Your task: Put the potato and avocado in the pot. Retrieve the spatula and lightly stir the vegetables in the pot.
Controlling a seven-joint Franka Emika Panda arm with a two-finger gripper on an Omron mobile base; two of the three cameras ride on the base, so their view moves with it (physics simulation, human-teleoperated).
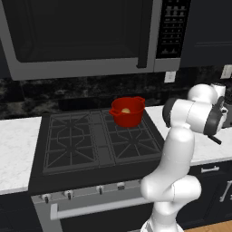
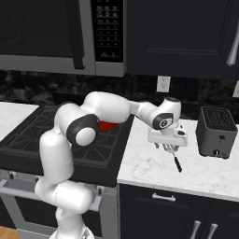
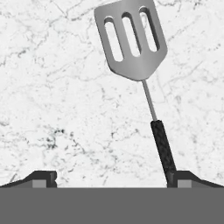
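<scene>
The gripper [image 2: 171, 148] is being held spread wide and released above the white marble bench [image 2: 154, 168] to the right of the stove [image 1: 90, 140], with nothing being grasped between its fingers. The spatula [image 3: 142, 74] is being seen lying flat on that bench directly under the hand; its grey slotted blade is being shown toward the top of the hand view, and its thin shaft is being followed down to a dark handle that is running close beside one fingertip [image 3: 183, 178], though whether the two are touching cannot be told. In the right base view the dark handle is being shown sticking out from below the gripper toward the bench's front edge. The pot [image 1: 128, 111] is being seen standing on the rear right part of the stove, well apart from the gripper, and the potato [image 1: 126, 110] is being shown lying inside it. A toaster [image 2: 215, 132] is being seen standing on the bench near the gripper.
</scene>
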